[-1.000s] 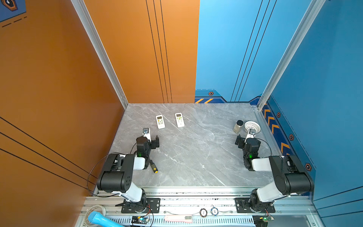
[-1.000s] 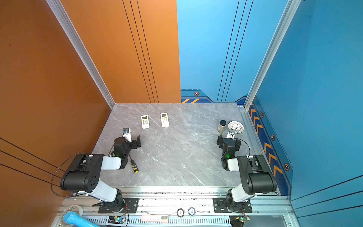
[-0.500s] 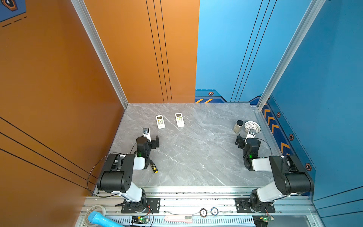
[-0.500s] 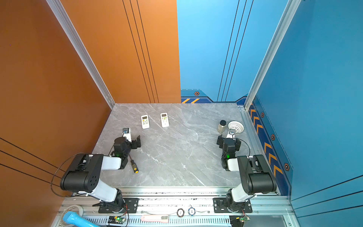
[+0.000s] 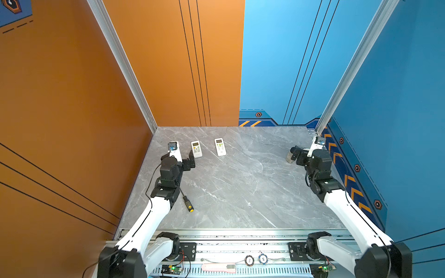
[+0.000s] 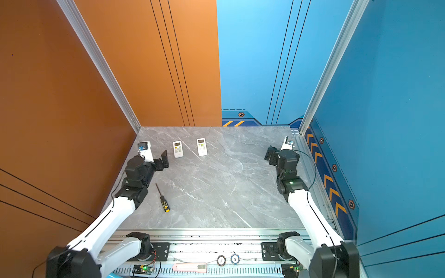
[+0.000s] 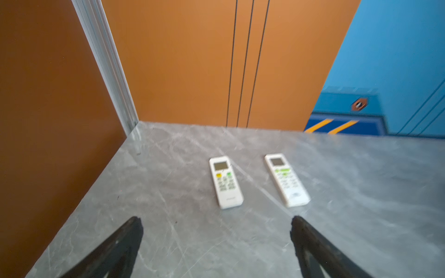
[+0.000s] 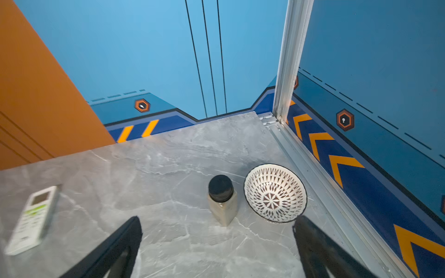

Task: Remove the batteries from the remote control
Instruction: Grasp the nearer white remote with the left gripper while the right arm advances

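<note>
Looking for the batteries, I cannot see even one (they are most likely hiding inside). Two white remotes lie flat on the gray table (image 7: 168, 240) with their buttons up. One is the remote by the orange wall (image 7: 226, 183). The other remote (image 7: 286, 180) lies just beside it, not touching.

The left gripper (image 7: 216, 220) is raised high near them, with its fingers spread wide apart and holding nothing. The right gripper (image 8: 218, 219) is well apart on the other side. It is also spread wide and empty, close to a jar (image 8: 222, 199) and a bowl (image 8: 275, 192).

What could go wrong? The remotes are thin and flat, so the fingers may slide off or push one away across the smooth table. The little door is probably underneath, so a remote must be turned over, and it could drop. If the right gripper swings out fast, it could knock the jar over. The left arm could bump the screwdriver (image 5: 187, 204) lying by it. Batteries are round, so once out they may roll off the table.
</note>
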Robot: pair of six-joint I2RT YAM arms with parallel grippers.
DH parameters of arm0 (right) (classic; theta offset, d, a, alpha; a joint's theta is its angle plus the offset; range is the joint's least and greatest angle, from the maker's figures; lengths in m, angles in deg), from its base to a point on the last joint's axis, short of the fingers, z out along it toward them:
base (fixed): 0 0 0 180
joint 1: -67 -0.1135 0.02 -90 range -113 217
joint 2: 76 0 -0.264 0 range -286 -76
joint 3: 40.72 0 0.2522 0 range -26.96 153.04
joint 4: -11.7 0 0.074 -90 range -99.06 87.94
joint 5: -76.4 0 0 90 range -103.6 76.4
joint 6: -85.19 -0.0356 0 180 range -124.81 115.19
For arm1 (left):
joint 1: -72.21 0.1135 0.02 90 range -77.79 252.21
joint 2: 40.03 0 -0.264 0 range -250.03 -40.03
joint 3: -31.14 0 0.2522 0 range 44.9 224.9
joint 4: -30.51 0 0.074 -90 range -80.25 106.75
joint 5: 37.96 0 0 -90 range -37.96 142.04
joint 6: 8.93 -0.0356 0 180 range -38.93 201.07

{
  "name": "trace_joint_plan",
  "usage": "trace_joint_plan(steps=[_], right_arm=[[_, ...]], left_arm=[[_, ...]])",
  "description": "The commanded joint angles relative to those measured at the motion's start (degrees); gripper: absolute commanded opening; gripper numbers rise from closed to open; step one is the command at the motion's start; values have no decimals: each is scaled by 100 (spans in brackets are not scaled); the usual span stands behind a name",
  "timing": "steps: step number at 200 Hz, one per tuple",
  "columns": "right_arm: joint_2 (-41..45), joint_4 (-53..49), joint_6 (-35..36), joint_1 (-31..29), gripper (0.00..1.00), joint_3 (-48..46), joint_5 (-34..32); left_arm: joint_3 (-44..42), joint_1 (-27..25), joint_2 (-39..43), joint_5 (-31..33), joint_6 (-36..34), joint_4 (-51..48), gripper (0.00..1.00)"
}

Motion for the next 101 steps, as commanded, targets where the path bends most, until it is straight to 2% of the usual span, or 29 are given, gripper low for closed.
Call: trace_joint_plan(steps=[1,13,25,60,101], right_arm=[[293,-3020,-872,67,100,590,979],[363,-3789,-1077,98,100,971,1300],[392,-4466,-1327,111,100,1260,1351],[468,-5211,-1731,239,100,1495,1495],[331,-5095,-1912,503,100,1420,1727]], left_arm=[[873,-151,391,-49,1489,-2852,98],[1376,-177,395,-500,1978,-3686,98],[1733,-194,330,-979,2473,-4293,98],[2139,-399,199,-1865,2930,-4780,98],[2230,-740,146,-1771,2707,-5048,98]])
